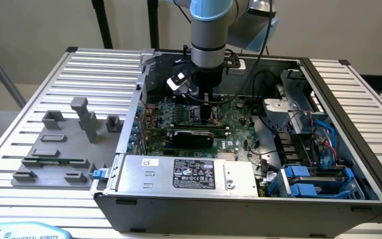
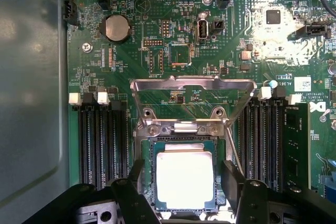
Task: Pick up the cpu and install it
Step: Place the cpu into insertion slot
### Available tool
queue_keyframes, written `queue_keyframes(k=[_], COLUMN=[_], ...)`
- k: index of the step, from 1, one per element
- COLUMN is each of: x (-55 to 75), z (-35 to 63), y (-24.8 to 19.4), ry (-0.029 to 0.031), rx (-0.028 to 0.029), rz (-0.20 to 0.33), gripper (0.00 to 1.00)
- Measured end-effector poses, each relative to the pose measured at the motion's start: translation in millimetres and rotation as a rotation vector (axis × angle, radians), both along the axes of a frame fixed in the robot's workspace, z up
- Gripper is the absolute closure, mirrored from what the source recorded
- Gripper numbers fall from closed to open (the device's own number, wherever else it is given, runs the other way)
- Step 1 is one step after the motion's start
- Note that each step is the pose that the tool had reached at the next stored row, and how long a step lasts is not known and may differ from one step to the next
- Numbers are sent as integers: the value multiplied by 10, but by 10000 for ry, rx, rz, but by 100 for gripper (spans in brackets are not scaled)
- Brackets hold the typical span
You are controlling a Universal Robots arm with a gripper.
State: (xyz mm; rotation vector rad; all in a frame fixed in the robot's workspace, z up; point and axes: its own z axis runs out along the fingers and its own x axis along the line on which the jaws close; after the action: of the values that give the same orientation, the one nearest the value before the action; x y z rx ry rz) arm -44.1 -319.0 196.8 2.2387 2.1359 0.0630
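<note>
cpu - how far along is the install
Done: the cpu is at the socket. In hand: nothing; the open gripper straddles the cpu, which is released. Left: the metal clamp frame stands open, not shut.

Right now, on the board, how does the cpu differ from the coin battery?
The cpu is square; the battery is round. The cpu is clearly larger than the battery. The cpu has a thin green border and lies in the metal-rimmed socket; the battery sits apart from it, near the board's corner. Both have silvery tops and lie flat on the green board.
</note>
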Motion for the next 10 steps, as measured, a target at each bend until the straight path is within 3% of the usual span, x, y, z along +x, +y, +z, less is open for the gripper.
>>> queue_keyframes(k=[10], x=[0], z=[0], y=[5], ry=[0], rx=[82], rz=[-1], gripper=[31])
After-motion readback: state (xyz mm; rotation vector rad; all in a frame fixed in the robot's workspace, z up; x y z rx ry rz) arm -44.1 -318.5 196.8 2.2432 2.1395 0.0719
